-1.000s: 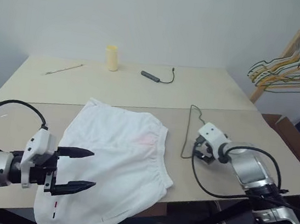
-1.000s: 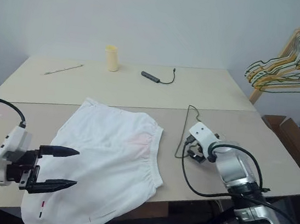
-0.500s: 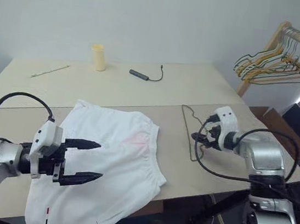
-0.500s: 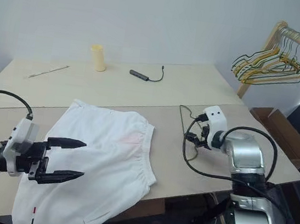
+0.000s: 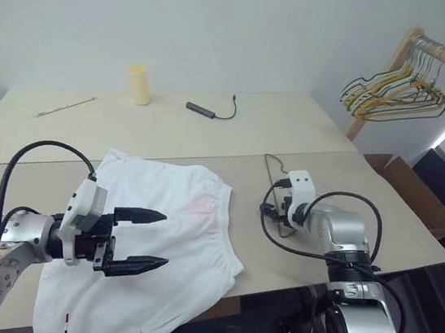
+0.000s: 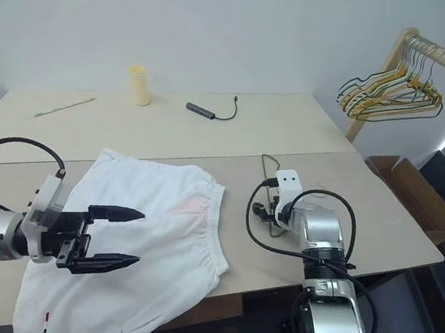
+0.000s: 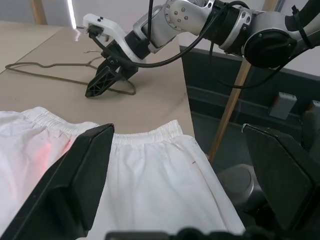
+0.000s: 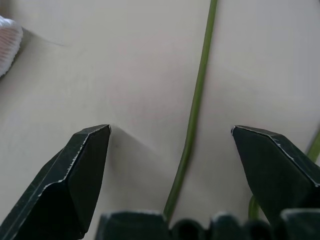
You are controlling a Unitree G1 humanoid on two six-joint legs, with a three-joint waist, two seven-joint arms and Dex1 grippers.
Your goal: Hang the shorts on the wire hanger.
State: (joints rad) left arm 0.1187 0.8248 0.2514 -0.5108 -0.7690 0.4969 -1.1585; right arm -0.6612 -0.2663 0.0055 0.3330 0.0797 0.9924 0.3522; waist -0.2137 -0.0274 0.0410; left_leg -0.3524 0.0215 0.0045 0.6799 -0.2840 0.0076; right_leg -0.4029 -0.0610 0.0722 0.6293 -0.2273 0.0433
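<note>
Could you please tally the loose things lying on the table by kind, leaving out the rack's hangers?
Shorts: 1
Wire hanger: 1
Pale yellow cup: 1
Black cable with adapter: 1
Thin stick: 1
Total: 5

The white soft fabric shorts (image 5: 165,241) lie spread flat on the near part of the table, gathered elastic waistband (image 7: 145,136) toward the wire hanger — a faint pink smudge shows near that band, and a small red-and-black mark (image 5: 67,321) sits by the hem at the near edge. The thin grey-olive wire hanger (image 7: 60,75) lies flat on the tabletop just beside the waistband — apart from the cloth.
</note>
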